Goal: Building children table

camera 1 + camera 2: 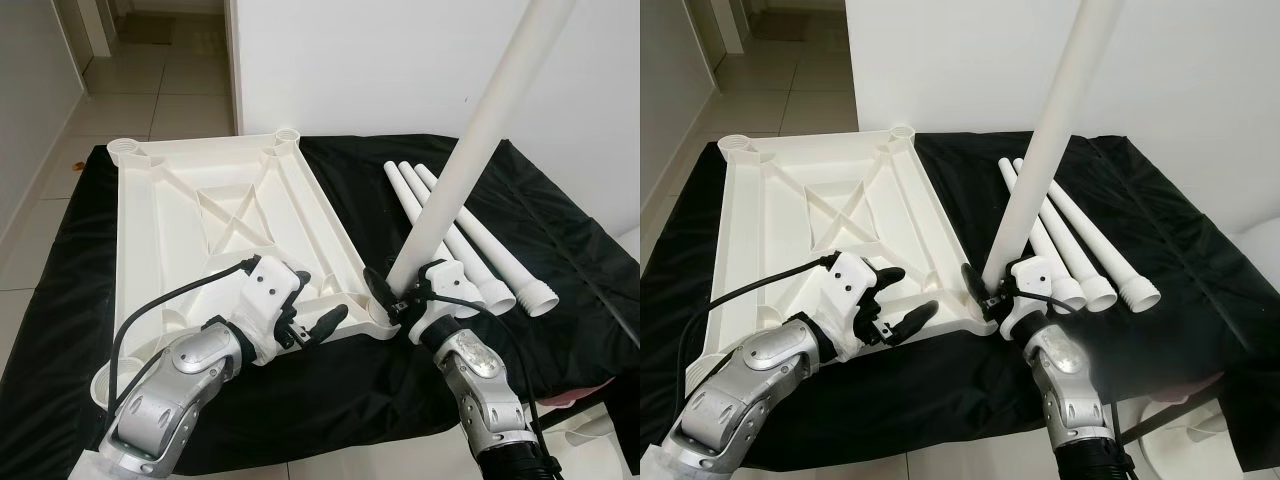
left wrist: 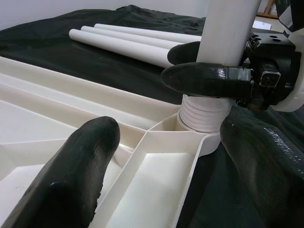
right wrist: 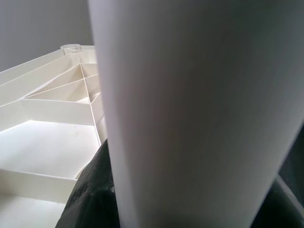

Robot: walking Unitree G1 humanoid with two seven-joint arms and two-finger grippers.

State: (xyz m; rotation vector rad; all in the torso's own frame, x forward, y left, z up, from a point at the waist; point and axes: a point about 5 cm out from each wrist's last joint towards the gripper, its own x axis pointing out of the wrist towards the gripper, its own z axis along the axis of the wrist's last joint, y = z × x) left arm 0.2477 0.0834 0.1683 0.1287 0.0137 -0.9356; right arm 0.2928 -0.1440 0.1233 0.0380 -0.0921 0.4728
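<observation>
The upturned table top [image 1: 215, 215] is laid on a black cloth [image 1: 560, 240], and one white leg [image 1: 470, 160] is stood in the near corner socket [image 2: 202, 130] at the top's 5 o'clock corner. The leg's long axis is seen rising steeply and leaning toward 1 o'clock — its threaded foot appears partly seated in the socket, so the coming move is judged to turn on squaring that axis to the socket. The right gripper [image 1: 400, 292] is pinched around the leg just above the threads. The left gripper [image 1: 315, 325] is held near, at the socket's 9 o'clock, fingers spread over the top's ribs and grasping nothing. Three spare legs [image 1: 460, 235] are lying side by side on the cloth toward 2 o'clock.
</observation>
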